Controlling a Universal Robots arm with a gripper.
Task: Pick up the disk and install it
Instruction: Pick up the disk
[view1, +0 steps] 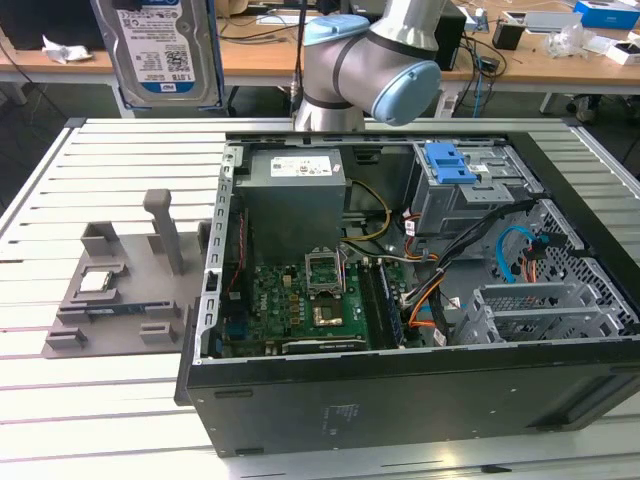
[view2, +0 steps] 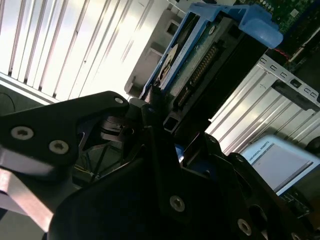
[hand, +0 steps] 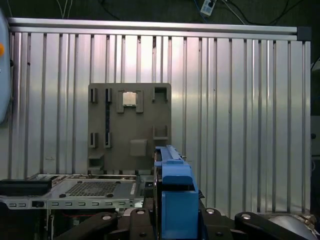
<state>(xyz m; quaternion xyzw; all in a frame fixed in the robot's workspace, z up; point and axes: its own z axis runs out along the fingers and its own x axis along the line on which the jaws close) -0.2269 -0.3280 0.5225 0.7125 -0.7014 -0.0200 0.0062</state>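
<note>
- Evidently, the tool (view2: 150, 107) is clenched on one end of the flat silver-metal disk in its blue plastic carrier frame (view2: 200, 55), probably so the rest juts free.
- In the exterior view, the disk hangs upright, well above the open black computer case (view1: 400, 400) and off its exterior view's left, seemingly to clear its walls.
- It is not yet in the case's grey metal drive bay with blue plastic top (view1: 470, 185).

A white-and-blue printed label with barcodes is borne by the disk (view1: 165, 50) in the exterior view. A white printed sticker is carried by the power supply (view1: 297, 167). Small pale print is seen on the computer case (view1: 340, 412); its wording is too small to be told.
</note>
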